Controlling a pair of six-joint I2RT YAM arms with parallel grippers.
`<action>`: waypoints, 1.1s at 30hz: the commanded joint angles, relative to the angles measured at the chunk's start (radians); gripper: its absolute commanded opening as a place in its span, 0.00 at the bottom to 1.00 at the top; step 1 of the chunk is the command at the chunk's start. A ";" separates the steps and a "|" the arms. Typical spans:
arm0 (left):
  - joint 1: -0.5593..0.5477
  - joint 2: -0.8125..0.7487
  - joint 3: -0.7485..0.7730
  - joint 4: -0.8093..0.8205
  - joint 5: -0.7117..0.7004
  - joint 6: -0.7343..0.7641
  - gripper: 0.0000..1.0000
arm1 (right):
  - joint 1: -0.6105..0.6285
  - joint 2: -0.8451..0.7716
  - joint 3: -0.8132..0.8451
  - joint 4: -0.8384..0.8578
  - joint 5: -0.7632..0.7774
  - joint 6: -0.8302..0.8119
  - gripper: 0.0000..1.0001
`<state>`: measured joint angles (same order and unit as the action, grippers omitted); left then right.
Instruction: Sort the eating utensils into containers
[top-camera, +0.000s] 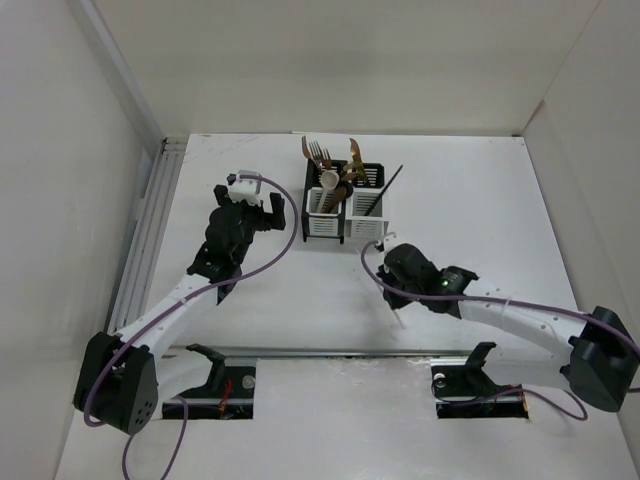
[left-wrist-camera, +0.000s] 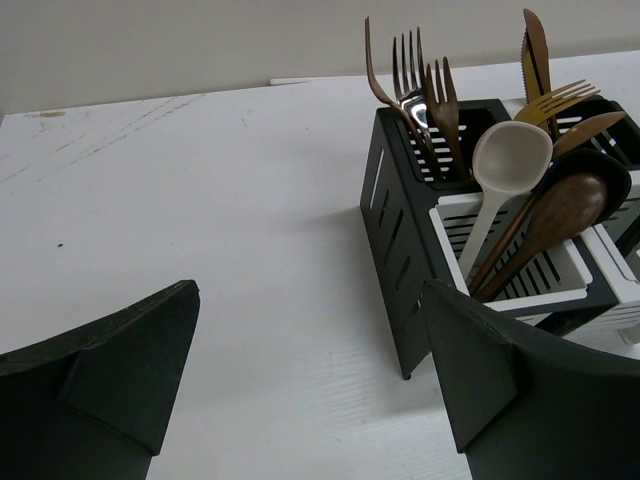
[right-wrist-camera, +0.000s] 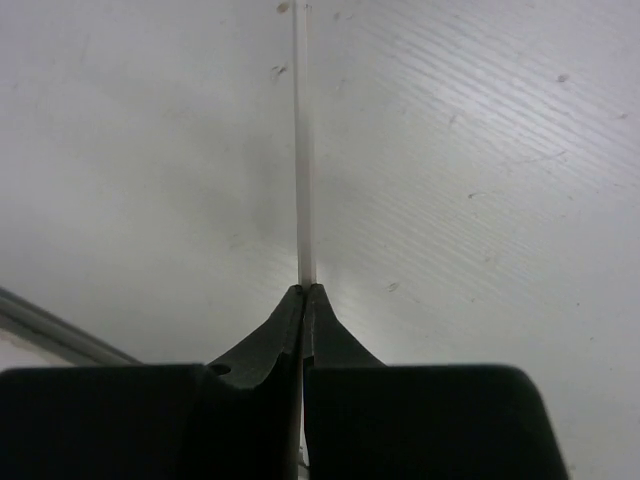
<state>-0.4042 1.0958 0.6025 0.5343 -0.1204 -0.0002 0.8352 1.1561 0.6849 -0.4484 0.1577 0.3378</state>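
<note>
The containers (top-camera: 345, 212) stand at the back middle of the table, black-framed with white walls (left-wrist-camera: 400, 230). In them stand copper forks (left-wrist-camera: 420, 85), a cream spoon (left-wrist-camera: 510, 155), brown wooden spoons (left-wrist-camera: 565, 205) and a slanting black chopstick (top-camera: 387, 188). My right gripper (right-wrist-camera: 303, 290) is shut on a thin white chopstick (right-wrist-camera: 303, 150) low over the table, in front of the containers (top-camera: 395, 272). The chopstick's near end pokes out in front of the gripper (top-camera: 398, 316). My left gripper (left-wrist-camera: 310, 290) (top-camera: 255, 207) is open and empty, just left of the containers.
White walls enclose the table on three sides. A metal rail (top-camera: 150, 215) runs along the left edge. Purple cables (top-camera: 285, 240) loop from both arms. Two black mounts (top-camera: 215, 365) sit at the near edge.
</note>
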 joint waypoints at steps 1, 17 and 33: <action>-0.002 -0.016 -0.004 0.049 -0.005 0.008 0.92 | 0.044 -0.036 0.030 -0.044 -0.061 -0.097 0.00; -0.002 -0.007 0.014 0.049 -0.033 0.028 0.92 | -0.031 -0.035 0.269 0.668 0.399 -0.278 0.00; 0.056 0.012 0.113 -0.268 0.298 0.386 0.94 | -0.142 0.025 0.222 0.693 0.094 -0.379 0.08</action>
<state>-0.3500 1.1000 0.6228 0.4358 -0.0532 0.1467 0.6888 1.2354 0.9001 0.2638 0.3271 -0.0154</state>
